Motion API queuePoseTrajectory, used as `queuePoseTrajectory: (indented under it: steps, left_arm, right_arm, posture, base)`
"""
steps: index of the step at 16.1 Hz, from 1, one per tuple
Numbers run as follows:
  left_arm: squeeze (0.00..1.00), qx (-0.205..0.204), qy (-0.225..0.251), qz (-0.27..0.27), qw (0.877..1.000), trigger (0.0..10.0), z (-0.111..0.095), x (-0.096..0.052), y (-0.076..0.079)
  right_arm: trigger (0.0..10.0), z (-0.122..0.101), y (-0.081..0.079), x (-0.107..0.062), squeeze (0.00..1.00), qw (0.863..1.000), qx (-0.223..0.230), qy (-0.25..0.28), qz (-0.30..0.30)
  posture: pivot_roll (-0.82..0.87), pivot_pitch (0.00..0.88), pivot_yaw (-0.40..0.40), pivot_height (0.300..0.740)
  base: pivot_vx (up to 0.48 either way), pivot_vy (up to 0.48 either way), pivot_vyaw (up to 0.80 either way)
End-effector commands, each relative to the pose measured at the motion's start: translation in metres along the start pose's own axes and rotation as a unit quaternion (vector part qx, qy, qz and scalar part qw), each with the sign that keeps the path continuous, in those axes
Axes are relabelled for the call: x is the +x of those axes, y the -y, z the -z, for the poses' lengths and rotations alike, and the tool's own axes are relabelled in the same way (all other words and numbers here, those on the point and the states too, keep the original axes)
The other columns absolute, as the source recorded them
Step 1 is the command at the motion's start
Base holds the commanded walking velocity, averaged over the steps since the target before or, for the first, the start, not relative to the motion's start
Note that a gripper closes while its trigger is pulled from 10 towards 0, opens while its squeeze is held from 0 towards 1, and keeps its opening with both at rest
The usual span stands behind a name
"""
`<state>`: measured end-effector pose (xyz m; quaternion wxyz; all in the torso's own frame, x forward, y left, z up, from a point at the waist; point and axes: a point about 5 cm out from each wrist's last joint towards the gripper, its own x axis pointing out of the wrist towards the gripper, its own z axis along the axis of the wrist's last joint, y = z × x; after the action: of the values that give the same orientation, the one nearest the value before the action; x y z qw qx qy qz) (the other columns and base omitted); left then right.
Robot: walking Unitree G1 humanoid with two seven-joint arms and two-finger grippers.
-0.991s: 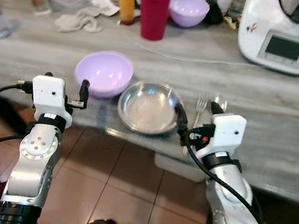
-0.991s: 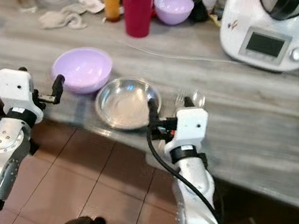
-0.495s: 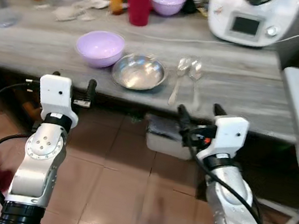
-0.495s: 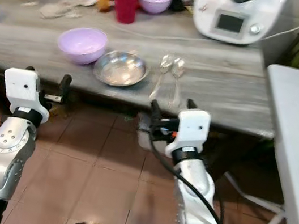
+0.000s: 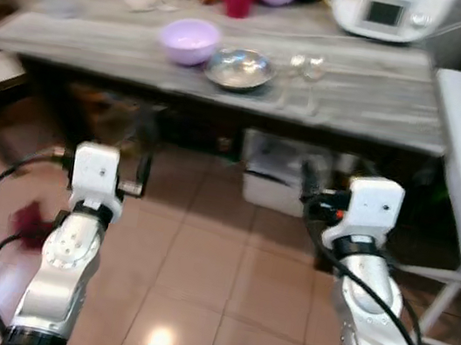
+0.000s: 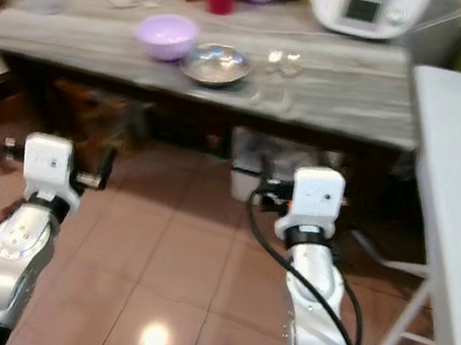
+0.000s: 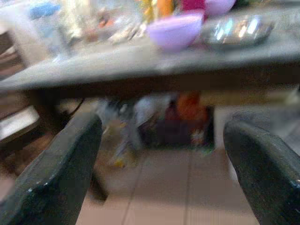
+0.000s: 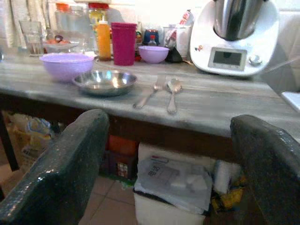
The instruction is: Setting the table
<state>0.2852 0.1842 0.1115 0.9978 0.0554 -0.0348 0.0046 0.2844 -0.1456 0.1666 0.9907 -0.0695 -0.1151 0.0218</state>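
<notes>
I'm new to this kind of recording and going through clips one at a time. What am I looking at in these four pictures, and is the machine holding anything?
This is a humanoid robot with two silver arms, each ending in a pincer of two black fingers. Two pictures come from the cameras in its head, looking down past the arms. There the left pincer and right pincer hang over a tiled floor, short of the table. The other two pictures come from cameras on the wrists, looking out between each pincer's fingers.

On the table lie a lilac bowl, a steel bowl, a fork and a spoon, side by side. Farther back stand a red cup, a second lilac bowl and a white kitchen machine.

Both pincers are open and hold nothing.
</notes>
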Motion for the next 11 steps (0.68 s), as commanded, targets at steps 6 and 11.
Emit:
queuePoseTrajectory:
  steps: [6, 11]
  left_arm:
    - [0.00, -0.009, -0.029, -0.002, 1.000, 10.0, 0.034, -0.016, -0.006]
    - [0.00, -0.016, 0.007, 0.027, 0.999, 10.0, 0.020, 0.008, 0.012]
  right_arm:
    - [10.0, 0.022, 0.044, -0.032, 0.00, 0.993, -0.070, -0.036, 0.089]
    - [10.0, 0.020, 0.061, -0.035, 0.00, 0.988, -0.090, -0.036, 0.117]
  posture:
    - [-0.17, 0.058, 0.084, 0.740]
    - [-0.22, 0.020, 0.085, 0.740]
  base:
    - [0.000, 0.000, 0.00]
    - [0.000, 0.000, -0.13]
